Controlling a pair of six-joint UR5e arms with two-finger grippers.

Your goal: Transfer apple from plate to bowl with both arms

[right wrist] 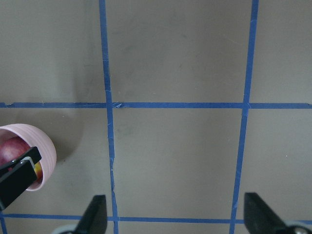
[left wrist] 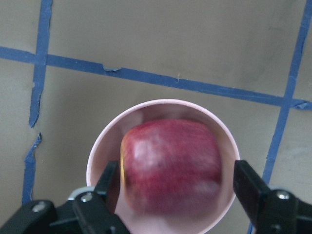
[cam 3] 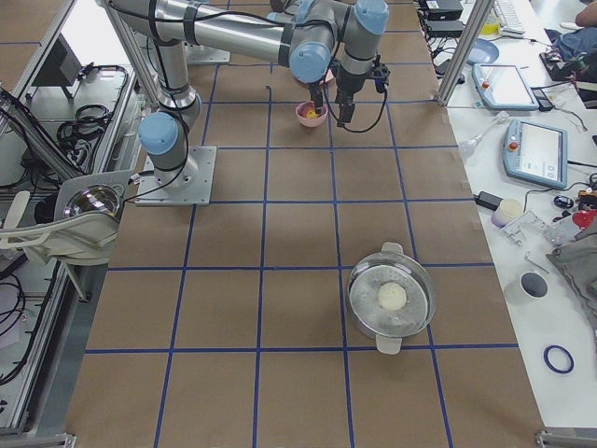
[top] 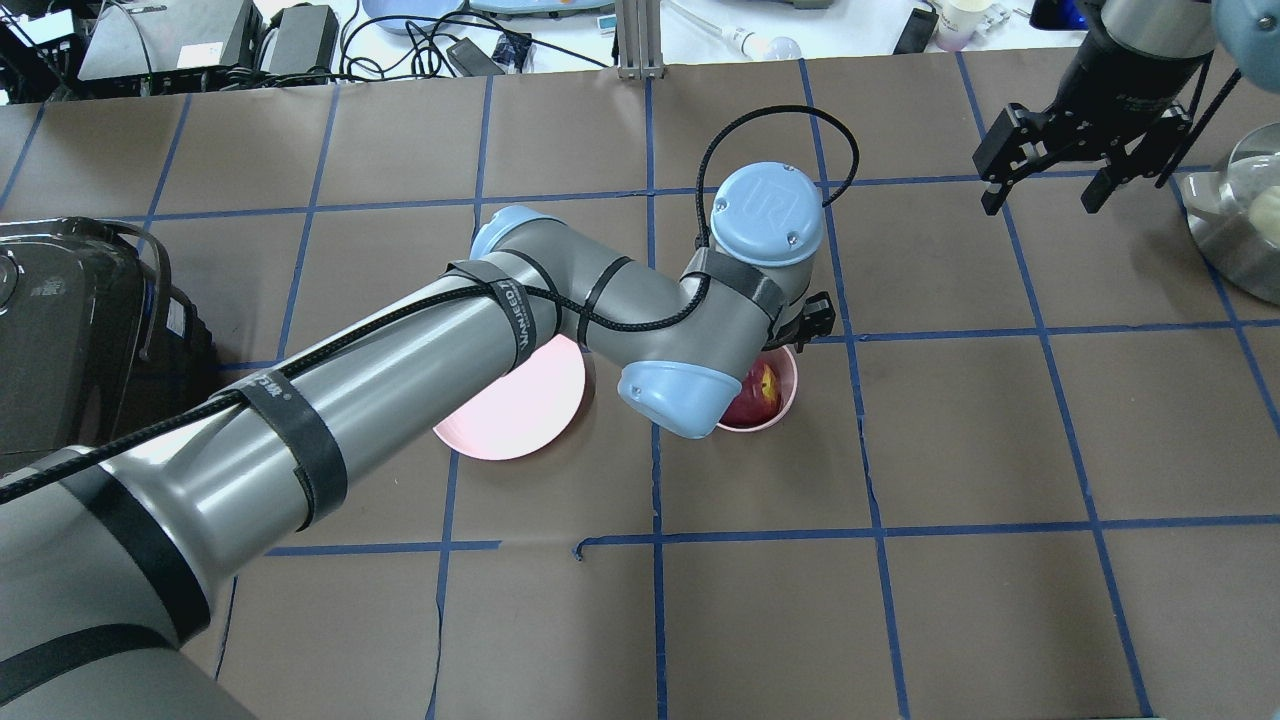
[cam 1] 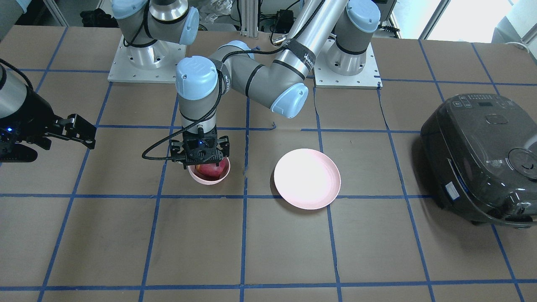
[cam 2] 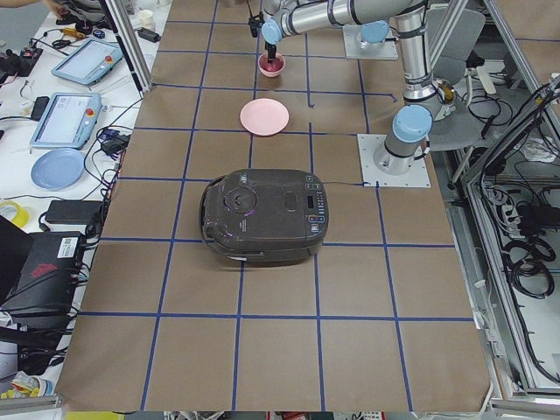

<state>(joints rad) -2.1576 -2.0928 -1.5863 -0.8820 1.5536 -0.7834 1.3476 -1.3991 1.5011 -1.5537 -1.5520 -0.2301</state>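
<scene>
The dark red apple (left wrist: pixel 170 165) lies in the small pink bowl (left wrist: pixel 97 156), also seen in the front view as apple (cam 1: pixel 212 170) and bowl (cam 1: pixel 207 180). My left gripper (left wrist: pixel 178 187) hangs just above the bowl, open, with a finger on each side of the apple and a gap on its right side. The wide pink plate (cam 1: pixel 307 178) is bare, beside the bowl. My right gripper (top: pixel 1040 200) is open and empty, well off to the side, above the table. The bowl (right wrist: pixel 46 151) shows at its wrist view's left edge.
A dark rice cooker (cam 1: pixel 482 155) stands on the robot's left end of the table. A metal pot (top: pixel 1240 220) with a pale round thing inside sits at the right end. Blue tape lines grid the brown tabletop.
</scene>
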